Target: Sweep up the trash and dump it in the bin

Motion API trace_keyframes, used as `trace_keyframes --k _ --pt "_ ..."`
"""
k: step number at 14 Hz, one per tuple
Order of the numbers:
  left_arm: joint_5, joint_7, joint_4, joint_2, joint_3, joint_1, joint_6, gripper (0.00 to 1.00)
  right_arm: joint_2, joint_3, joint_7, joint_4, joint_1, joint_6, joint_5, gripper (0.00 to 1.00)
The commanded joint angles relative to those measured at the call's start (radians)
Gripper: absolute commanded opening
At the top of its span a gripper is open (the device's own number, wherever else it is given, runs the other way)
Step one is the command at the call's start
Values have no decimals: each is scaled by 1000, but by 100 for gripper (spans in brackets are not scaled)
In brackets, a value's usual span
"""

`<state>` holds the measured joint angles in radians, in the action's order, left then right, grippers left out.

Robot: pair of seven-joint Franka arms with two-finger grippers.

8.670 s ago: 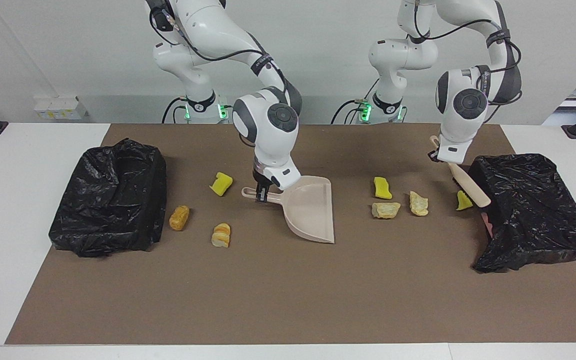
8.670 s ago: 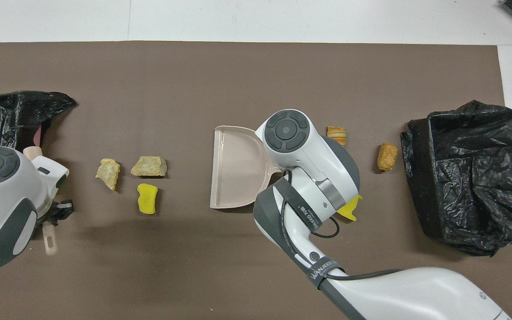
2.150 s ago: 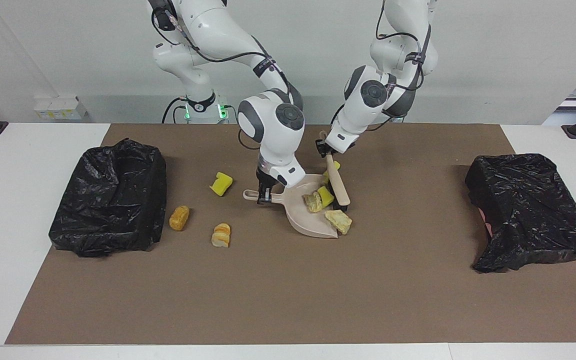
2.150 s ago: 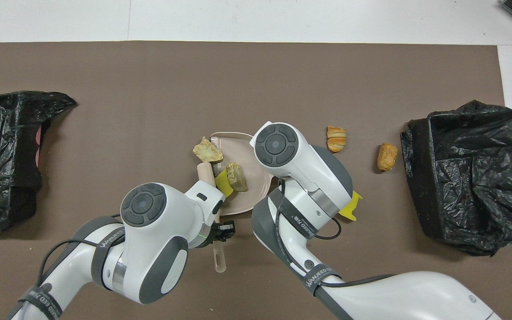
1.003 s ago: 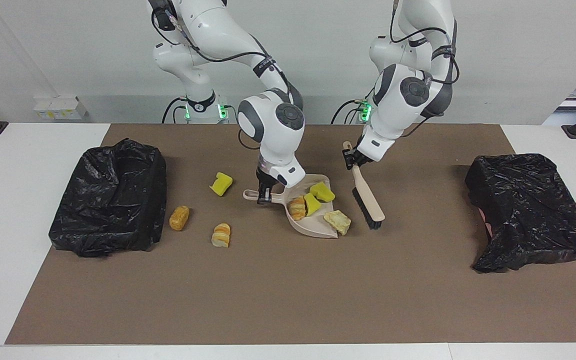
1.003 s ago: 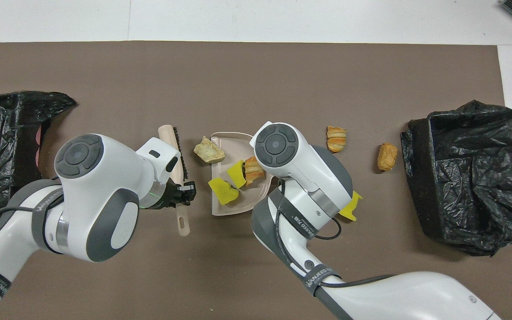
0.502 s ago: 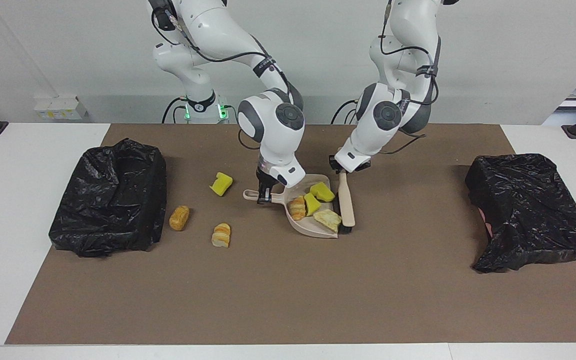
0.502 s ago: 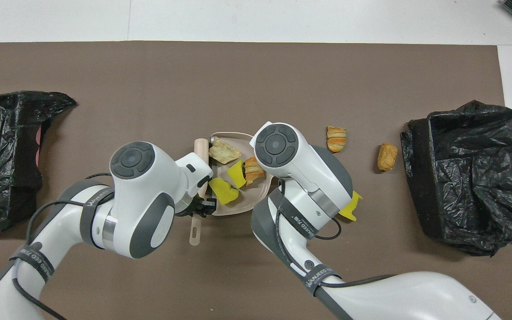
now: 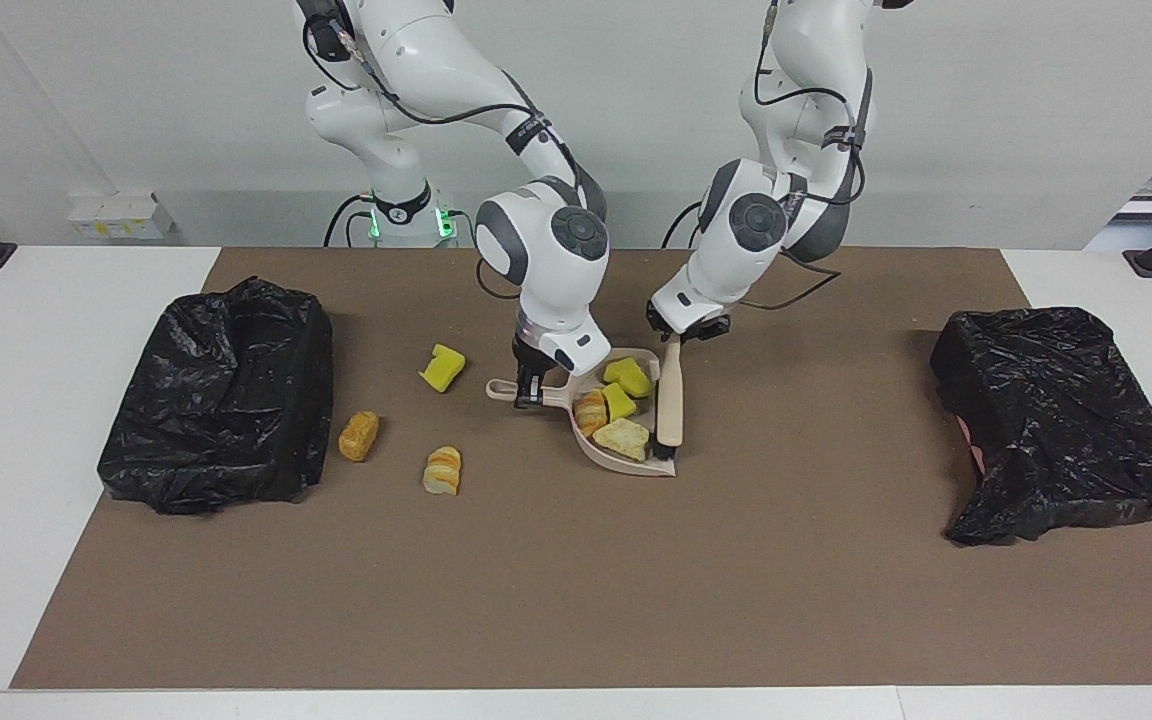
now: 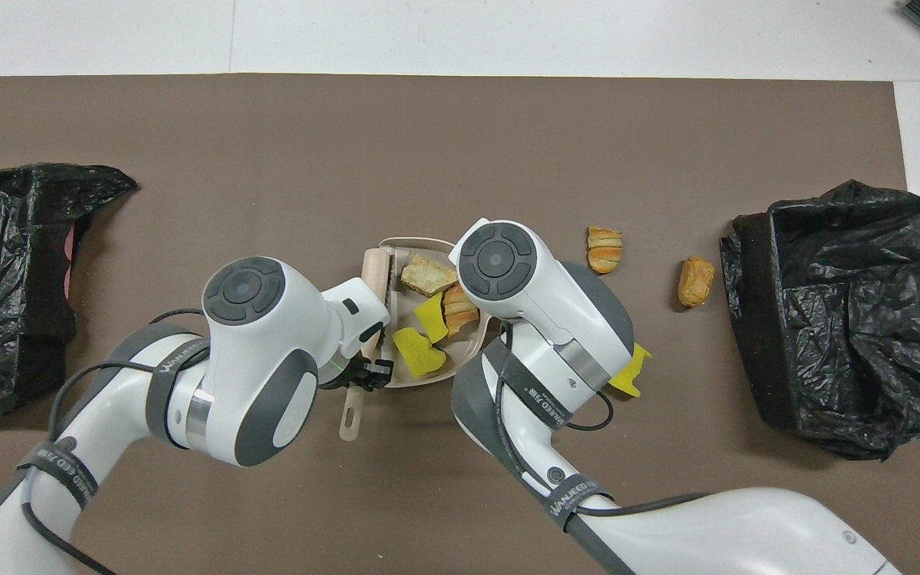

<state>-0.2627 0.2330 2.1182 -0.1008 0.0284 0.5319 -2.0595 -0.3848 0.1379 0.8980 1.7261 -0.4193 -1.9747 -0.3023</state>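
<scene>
A beige dustpan lies mid-mat, my right gripper shut on its handle. My left gripper is shut on the beige brush, whose head lies across the pan's mouth. Several trash bits sit in the pan: two yellow wedges and two bread chunks. On the mat toward the right arm's end lie a yellow wedge and two bread bits. In the overhead view the right wrist hides its gripper.
A bin lined with a black bag stands at the right arm's end of the brown mat, beside the loose bread bits. A second black-bagged bin stands at the left arm's end.
The left gripper swung the brush in against the pan's mouth, pushing the tan chunk from the lip into the pan. The right gripper and the dustpan stayed put.
</scene>
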Motion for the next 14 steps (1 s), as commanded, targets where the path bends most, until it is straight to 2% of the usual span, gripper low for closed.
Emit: trace_keyframes --k 1,5,7,11,14 --pt "23 65 -6 22 2 -61 6 0 20 11 38 21 24 -7 -8 0" --pt "56 66 5 75 2 -144 7 0 27 12 47 20 56 -42 -3 0" --pt "77 84 9 82 2 -165 7 0 56 12 97 20 89 -49 35 0" --pt "131 167 14 85 2 -162 4 0 151 11 310 24 239 -21 149 0" --pt "163 210 11 84 1 -148 -5 0 208 11 422 23 332 40 175 0"
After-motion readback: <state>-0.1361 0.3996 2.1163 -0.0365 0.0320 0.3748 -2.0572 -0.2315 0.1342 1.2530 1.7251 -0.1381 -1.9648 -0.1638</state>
